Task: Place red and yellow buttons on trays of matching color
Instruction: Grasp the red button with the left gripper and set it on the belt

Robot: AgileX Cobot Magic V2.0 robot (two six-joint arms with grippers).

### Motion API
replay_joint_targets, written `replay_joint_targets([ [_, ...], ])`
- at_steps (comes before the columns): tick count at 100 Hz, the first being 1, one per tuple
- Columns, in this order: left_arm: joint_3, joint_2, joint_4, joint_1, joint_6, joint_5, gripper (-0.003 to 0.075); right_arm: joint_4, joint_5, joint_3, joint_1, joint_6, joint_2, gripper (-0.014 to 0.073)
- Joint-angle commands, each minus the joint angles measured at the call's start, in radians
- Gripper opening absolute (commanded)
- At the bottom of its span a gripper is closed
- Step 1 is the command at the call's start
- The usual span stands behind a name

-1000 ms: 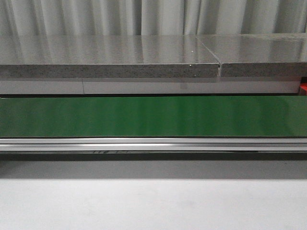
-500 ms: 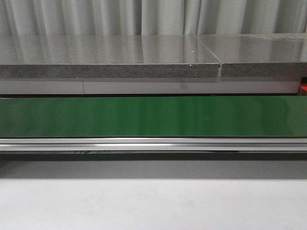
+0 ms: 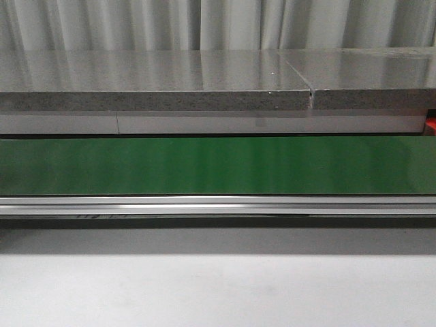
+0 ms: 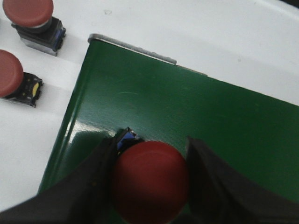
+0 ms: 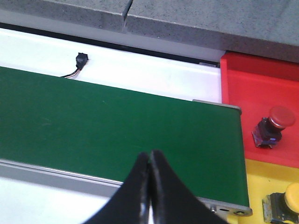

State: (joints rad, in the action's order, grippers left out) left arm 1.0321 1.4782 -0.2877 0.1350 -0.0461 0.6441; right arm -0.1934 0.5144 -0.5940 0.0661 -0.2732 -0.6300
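In the left wrist view my left gripper (image 4: pixel 149 182) is shut on a red button (image 4: pixel 149 179), just above the end of the green conveyor belt (image 4: pixel 210 116). Two more red buttons (image 4: pixel 28 11) (image 4: pixel 9 77) lie on the white table beside that belt end. In the right wrist view my right gripper (image 5: pixel 149 161) is shut and empty above the belt's (image 5: pixel 93 116) near edge. Past the belt's other end a red tray (image 5: pixel 252 79) holds a red button (image 5: pixel 273 123), and a yellow tray (image 5: pixel 266 175) holds a yellow button (image 5: pixel 285 200). Neither gripper shows in the front view.
The front view shows the green belt (image 3: pixel 218 167) with its metal rail (image 3: pixel 218 204), a grey stone slab (image 3: pixel 157 82) behind it and white table (image 3: pixel 218 293) in front. A small black connector with wires (image 5: pixel 80 60) lies beyond the belt.
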Motion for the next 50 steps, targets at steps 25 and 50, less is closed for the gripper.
replay_joint_targets([
  [25,0.035,-0.017,-0.02,-0.007,-0.044,-0.024,0.0274,-0.001,-0.062,-0.026,-0.002,-0.006,0.005,-0.0068],
  [50,0.035,-0.014,-0.02,-0.007,-0.049,-0.013,0.0467,-0.001,-0.062,-0.026,-0.002,-0.006,0.005,-0.0068],
])
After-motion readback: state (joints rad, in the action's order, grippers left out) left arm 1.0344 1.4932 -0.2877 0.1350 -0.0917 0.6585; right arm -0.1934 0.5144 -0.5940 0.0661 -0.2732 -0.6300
